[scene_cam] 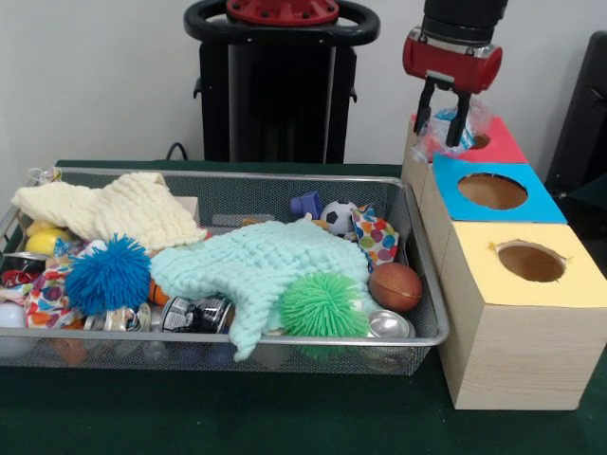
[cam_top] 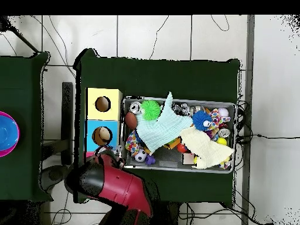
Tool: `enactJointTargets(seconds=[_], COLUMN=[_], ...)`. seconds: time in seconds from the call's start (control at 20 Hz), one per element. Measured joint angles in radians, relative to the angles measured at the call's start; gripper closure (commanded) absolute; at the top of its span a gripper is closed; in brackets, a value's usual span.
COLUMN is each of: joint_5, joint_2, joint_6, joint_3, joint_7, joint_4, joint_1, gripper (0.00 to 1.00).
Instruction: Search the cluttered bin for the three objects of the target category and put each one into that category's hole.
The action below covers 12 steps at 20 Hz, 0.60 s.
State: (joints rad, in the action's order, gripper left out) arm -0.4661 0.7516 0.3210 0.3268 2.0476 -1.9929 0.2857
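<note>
Gripper (scene_cam: 450,121) hung directly above the red box (scene_cam: 497,144), fingers clamped on a crinkled clear plastic bag (scene_cam: 444,131) with blue inside. Bag sat over that box's hole (scene_cam: 477,141), beyond the blue box (scene_cam: 493,191); wire bin (scene_cam: 429,284) alongside.

A crinkled clear plastic bag (scene_cam: 448,128) hangs over the red-topped box's hole (scene_cam: 479,142).

The blue hole (scene_cam: 492,191) and yellow hole (scene_cam: 531,262) lie open from above. The gripper (scene_cam: 447,116) and its bag (scene_cam: 446,131) hang over the red hole (scene_cam: 479,142). Two cloths (scene_cam: 256,270) cover much of the bin (scene_cam: 313,337).
</note>
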Motion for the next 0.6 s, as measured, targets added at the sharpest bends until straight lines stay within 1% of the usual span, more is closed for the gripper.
enactJointTargets(seconds=[0.3, 0.6], joint_5=[0.000, 0.000], joint_2=[-0.044, -0.053], joint_6=[-0.034, -0.050], joint_3=[0.000, 0.002], joint_7=[0.000, 0.000], joint_4=[0.016, 0.035], joint_1=[0.005, 0.023], gripper=[1.00, 1.00])
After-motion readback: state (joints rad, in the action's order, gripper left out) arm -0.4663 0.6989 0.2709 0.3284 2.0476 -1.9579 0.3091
